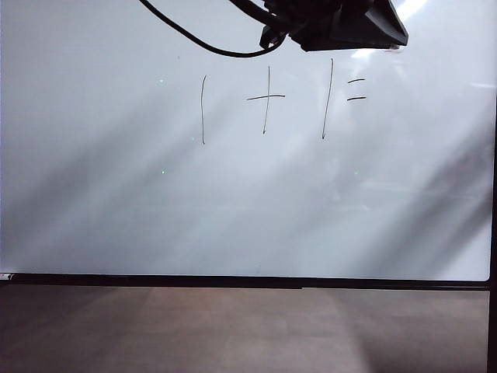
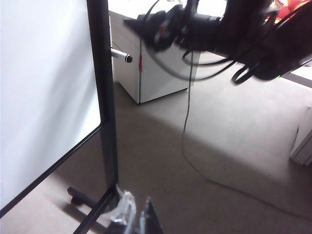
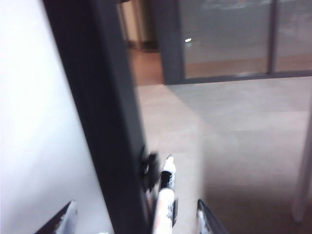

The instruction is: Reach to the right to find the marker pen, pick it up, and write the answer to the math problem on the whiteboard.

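A glossy white whiteboard point(image 1: 248, 202) in a thin black frame is filling the exterior view, carrying the math problem point(image 1: 279, 101) in thin black strokes at upper centre. Brown-grey floor point(image 1: 233, 330) is showing along the bottom. The marker pen point(image 3: 163, 204) is showing a white barrel with black bands.

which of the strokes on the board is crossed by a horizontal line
The middle vertical stroke of the math problem, forming the plus sign; the strokes to its left and right are plain uncrossed ones.
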You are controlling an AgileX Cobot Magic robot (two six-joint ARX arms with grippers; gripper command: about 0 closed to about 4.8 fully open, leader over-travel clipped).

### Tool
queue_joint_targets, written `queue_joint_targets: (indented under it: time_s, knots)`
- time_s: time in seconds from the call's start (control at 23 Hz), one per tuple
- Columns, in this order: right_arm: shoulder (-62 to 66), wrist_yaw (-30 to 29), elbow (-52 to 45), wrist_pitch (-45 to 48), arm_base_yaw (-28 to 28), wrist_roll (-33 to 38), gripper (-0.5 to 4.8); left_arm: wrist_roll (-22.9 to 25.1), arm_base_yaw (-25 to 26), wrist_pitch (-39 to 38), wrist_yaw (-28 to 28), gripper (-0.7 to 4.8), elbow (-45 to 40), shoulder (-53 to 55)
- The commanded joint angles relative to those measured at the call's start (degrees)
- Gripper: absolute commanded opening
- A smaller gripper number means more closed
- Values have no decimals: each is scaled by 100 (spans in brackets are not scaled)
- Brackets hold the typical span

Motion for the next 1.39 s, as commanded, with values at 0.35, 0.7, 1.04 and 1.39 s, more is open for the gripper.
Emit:
queue_joint_targets:
  time_s: [0.35, 0.7, 1.04, 1.39]
  knots:
    - [1012, 20, 22, 955, 122, -105, 306, -15, 7, 31, 20, 27, 11, -15]
    - [1180, 173, 35, 1040, 186, -343, 306, -15, 7, 31, 20, 27, 11, -15]
    - [1213, 264, 129, 1023, 256, -455, 306, -15, 7, 31, 20, 27, 11, -15]
    - [1217, 302, 170, 723, 262, -728, 305, -15, 7, 31, 20, 27, 11, -15]
